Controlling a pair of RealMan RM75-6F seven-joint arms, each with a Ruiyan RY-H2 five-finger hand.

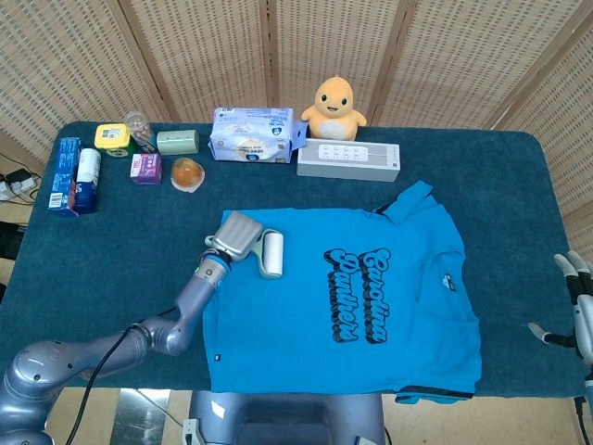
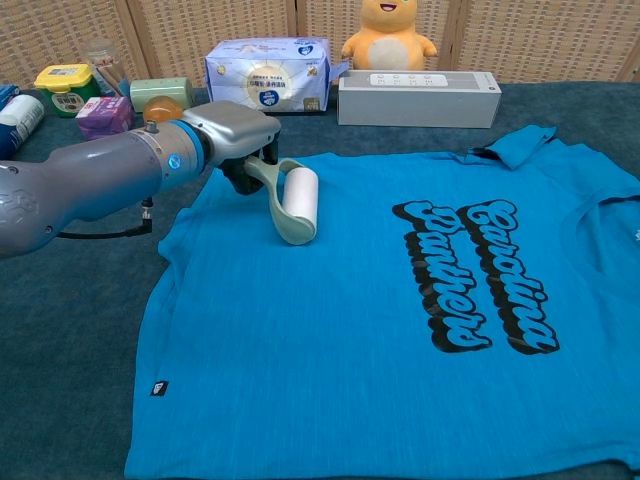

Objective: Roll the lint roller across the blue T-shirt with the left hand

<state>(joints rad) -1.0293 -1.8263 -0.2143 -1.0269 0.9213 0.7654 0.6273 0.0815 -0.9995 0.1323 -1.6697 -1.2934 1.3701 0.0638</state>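
**Inspector:** State the left hand's condition.

**Operator:** My left hand [image 2: 235,135] grips the roller [image 2: 298,205] by its green handle. The white drum lies on the shirt [image 2: 380,340], in its upper left part, near the hem edge. In the head view I see the same: hand [image 1: 239,236] over the shirt's upper left corner, roller [image 1: 272,255] just to its right, drum flat on the cloth [image 1: 324,334].

**Inspector:** Where does the roller sit against the print?

**Operator:** Well left of the black lettering [image 2: 478,275], not touching it. The drum's long axis runs roughly toward and away from me.

**Inspector:** The shirt?

**Operator:** Spread flat on the table [image 1: 111,250], print up, collar toward my right.

**Inspector:** Right hand?

**Operator:** Only the head view shows it, at the right edge [image 1: 576,311], beside the table and off the shirt. Its fingers are spread and it holds nothing.

**Inspector:** Other items?

**Operator:** Along the far edge: a tissue pack [image 1: 257,135], a yellow plush chick [image 1: 338,109], a grey power strip [image 1: 348,160] just beyond the shirt's sleeve. At far left, a blue box [image 1: 65,174], a yellow-lidded jar [image 1: 112,139], a green tin [image 1: 177,142], a purple box [image 1: 145,168] and an orange cup [image 1: 187,173]. All are apart from the shirt.
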